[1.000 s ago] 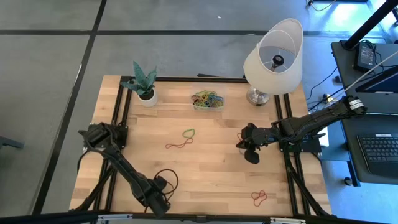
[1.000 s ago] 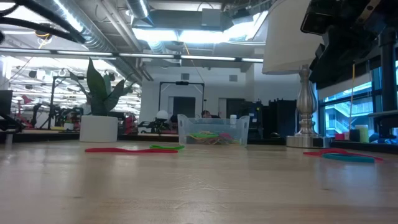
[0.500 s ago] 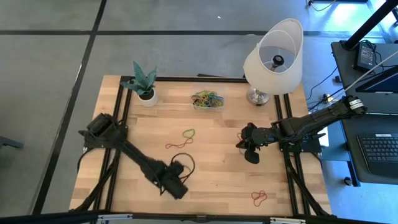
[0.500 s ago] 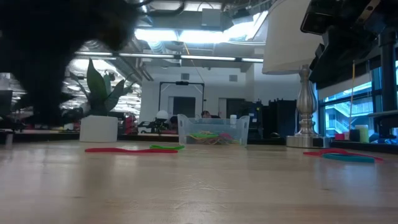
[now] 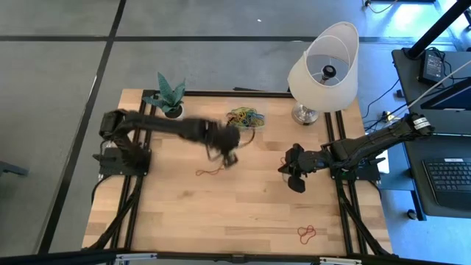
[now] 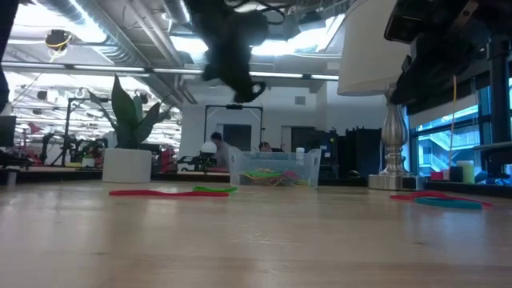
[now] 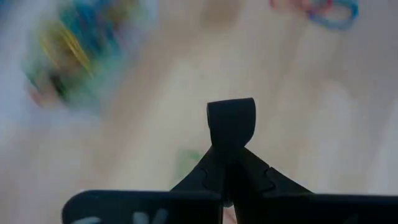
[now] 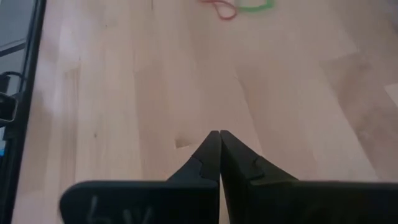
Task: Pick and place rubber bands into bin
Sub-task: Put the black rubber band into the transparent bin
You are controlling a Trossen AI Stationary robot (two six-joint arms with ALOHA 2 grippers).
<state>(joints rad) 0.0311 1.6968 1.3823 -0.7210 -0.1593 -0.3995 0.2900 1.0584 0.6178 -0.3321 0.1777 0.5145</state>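
The clear bin [image 5: 246, 118] with several coloured rubber bands stands at the far middle of the table and shows in the low view [image 6: 274, 168]. My left gripper [image 5: 228, 152] hangs in the air just near of the bin, shut on a small dark piece [image 7: 231, 119]; whether that is a rubber band I cannot tell. A red band [image 5: 208, 172] lies flat on the wood beside it. More red bands [image 5: 306, 234] lie near the right front edge. My right gripper [image 5: 293, 175] is shut and holds nothing, at the table's right middle. My left gripper pinches the small dark piece [image 7: 231, 119] between its two fingertips, and the piece sticks out past them. The fingers slant down toward the table. The piece is lifted clear of the wood.
A white plant pot [image 5: 174, 114] stands at the far left, and a lamp with a white shade [image 5: 324, 62] at the far right. Red and green bands [image 6: 172, 191] lie mid-table in the low view. Black frame rails [image 5: 140, 184] run along both sides.
My left gripper has swung from the table's near left edge toward the far edge and the right, up to a spot beside the bin. It has risen off the table and rolled about its own line.
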